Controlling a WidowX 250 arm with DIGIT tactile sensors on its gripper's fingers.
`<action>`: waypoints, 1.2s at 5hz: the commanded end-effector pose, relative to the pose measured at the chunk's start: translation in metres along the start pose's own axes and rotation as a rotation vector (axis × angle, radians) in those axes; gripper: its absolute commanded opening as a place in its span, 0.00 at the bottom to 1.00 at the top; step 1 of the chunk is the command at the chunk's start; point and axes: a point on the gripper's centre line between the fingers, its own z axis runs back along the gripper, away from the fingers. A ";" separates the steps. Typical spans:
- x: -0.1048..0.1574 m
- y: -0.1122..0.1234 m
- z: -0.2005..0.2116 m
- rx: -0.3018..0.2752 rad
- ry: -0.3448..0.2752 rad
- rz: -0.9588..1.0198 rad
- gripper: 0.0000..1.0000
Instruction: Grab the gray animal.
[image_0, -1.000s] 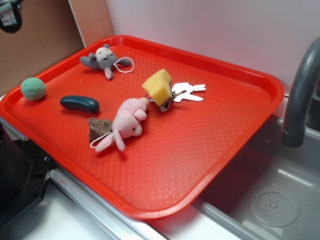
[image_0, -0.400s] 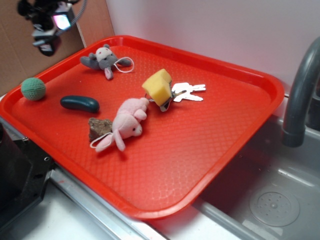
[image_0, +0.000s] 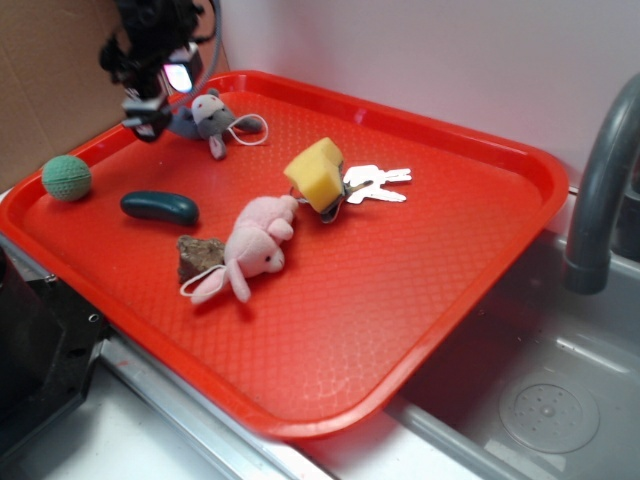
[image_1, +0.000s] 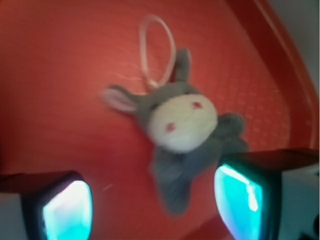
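Hovering over gray animal w/ claw spread, nothing pinched; toy lies in far-left corner of red tray, near rim. Risks: body sits off-centre toward one finger, so closing may nudge it aside; string loop could snag.

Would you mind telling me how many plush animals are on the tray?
2. The gray animal lies at the tray's far left corner under the gripper; the pink bunny lies mid-tray beside a rock. None seem hidden.
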 end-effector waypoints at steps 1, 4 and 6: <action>0.018 -0.001 -0.033 0.029 0.005 0.029 0.00; 0.015 -0.007 -0.037 -0.014 0.029 0.035 0.00; 0.011 -0.027 0.011 -0.004 0.024 0.103 0.00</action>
